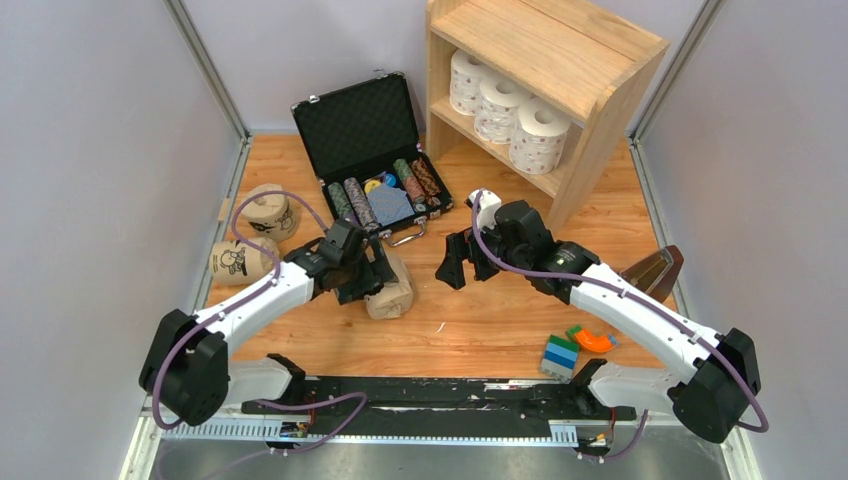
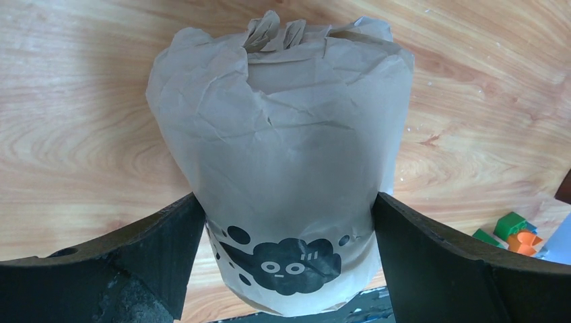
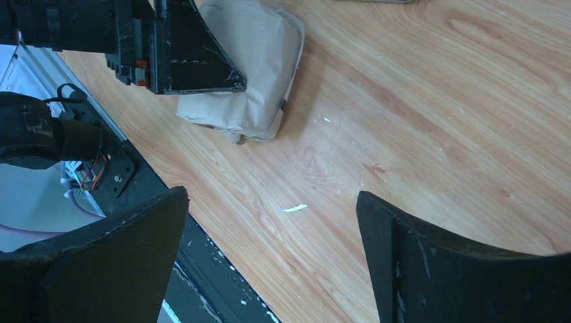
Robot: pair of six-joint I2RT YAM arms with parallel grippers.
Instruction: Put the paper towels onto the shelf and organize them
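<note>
A tan-wrapped paper towel roll [image 2: 283, 155] with a black cartoon cloud print lies on the wooden table, in the top view [image 1: 397, 293] just left of centre. My left gripper [image 2: 286, 202] is open, one finger on each side of the roll, right at its wrapper. In the top view that gripper [image 1: 383, 278] sits low over it. My right gripper [image 1: 463, 268] hovers open and empty to the right; below it [image 3: 271, 195] is bare wood, the same roll [image 3: 259, 60] beyond. Two more tan rolls [image 1: 265, 212] [image 1: 238, 262] lie far left. Three white rolls [image 1: 498, 108] stand on the shelf's [image 1: 600, 90] inner board.
An open black case [image 1: 360, 130] with rows of poker chips sits behind the left gripper. Coloured blocks [image 1: 560, 355] and an orange piece [image 1: 592, 340] lie near the right arm, and a brown object [image 1: 655, 272] stands beside it. A black rail [image 1: 430, 395] runs along the near edge.
</note>
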